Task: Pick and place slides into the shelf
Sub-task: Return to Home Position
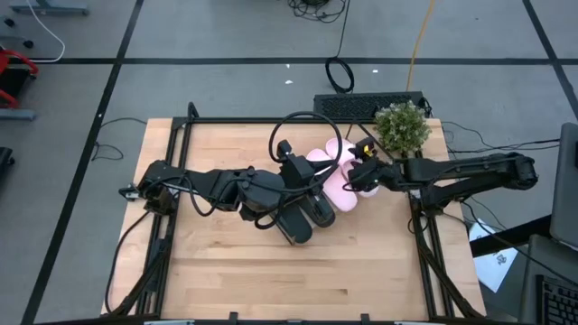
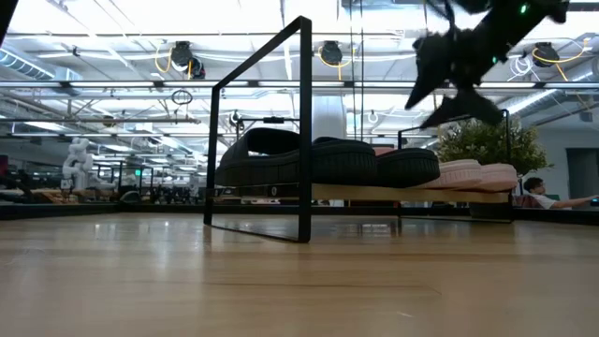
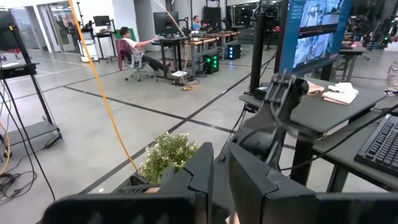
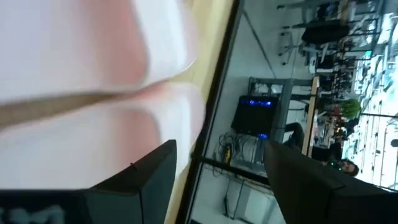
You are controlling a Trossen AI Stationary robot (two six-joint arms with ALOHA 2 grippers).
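Now the right gripper (image 1: 358, 177) hangs with jaws apart just over the pink slides (image 1: 336, 181) on the shelf (image 2: 374, 193); the left gripper (image 1: 291, 173) has its fingers nearly together above the black slides (image 2: 328, 159). Soft, light foam probably grips best by the strap. Only the low view shows all four resting flat.

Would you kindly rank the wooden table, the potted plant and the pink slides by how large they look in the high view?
1. Wooden table, by far the largest.
2. Pink slides, taken together and partly hidden by the arms.
3. Potted plant, though close to the pair, so that order is unsure.
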